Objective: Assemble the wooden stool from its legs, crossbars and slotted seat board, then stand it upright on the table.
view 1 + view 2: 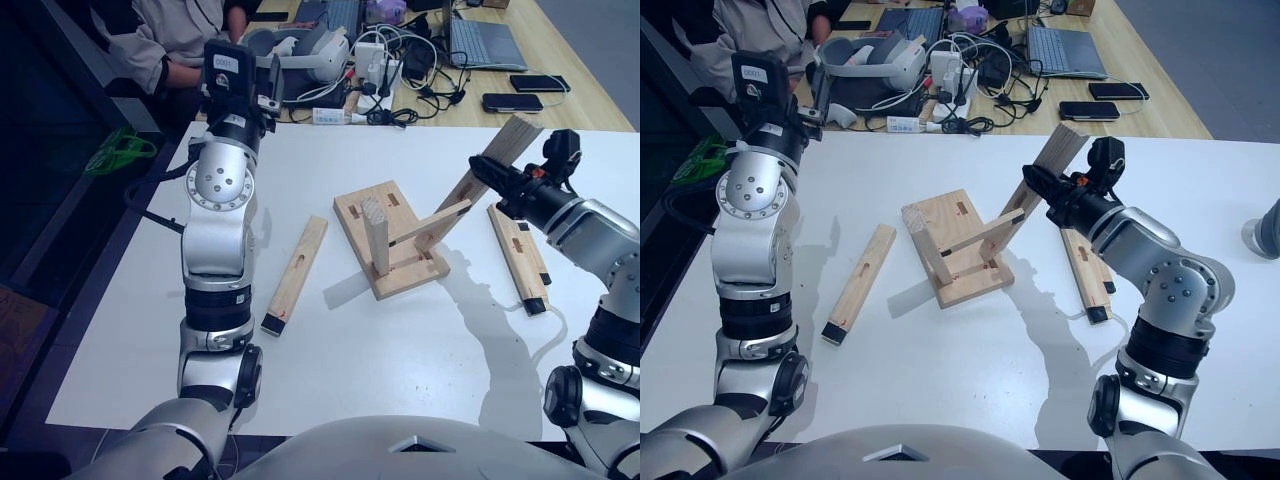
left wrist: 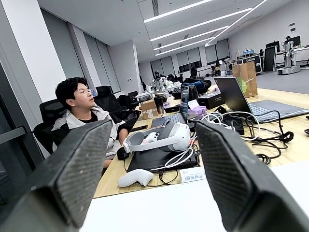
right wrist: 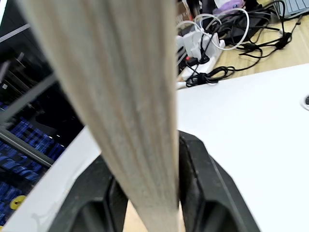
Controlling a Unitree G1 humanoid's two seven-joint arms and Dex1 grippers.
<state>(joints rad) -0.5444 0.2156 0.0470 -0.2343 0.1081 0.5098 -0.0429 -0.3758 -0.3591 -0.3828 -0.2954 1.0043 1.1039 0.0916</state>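
Left eye view has a square pale wooden seat board (image 1: pixel 415 268) with small rectangular slots lying flat near the middle of the white table (image 1: pixel 420 380). One light wooden leg (image 1: pixel 376 238) stands upright in it. A thin wooden crossbar (image 1: pixel 438 224) runs from that upright leg out past the board's right edge, rising toward the robot's right. At the bar's outer end is a second light wooden leg (image 1: pixel 500 155), tilted and raised off the table, with its upper end leaning away to the right. The black two-fingered right gripper (image 1: pixel 492 178) holds this leg about midway along its length. In the right wrist view both dark fingers (image 3: pixel 203 179) press flat against the sides of the plank, so the jaws are clamped on it. Whether the leg's lower end is seated on the crossbar or only touching it cannot be told. A third slotted wooden leg with a dark foot cap (image 1: pixel 297 272) lies flat on the table to the left of the board, well apart from it. A fourth such leg (image 1: pixel 520 255) lies flat to the right, beneath the right arm. The left gripper (image 2: pixel 154 179) is raised over the far left edge of the table, its textured black fingers (image 2: pixel 72 169) spread wide with nothing between them. Beyond it on a wooden desk (image 1: pixel 560 50) sit a white headset (image 2: pixel 159 140), a laptop (image 1: pixel 480 40) and tangled cables (image 1: pixel 400 70).
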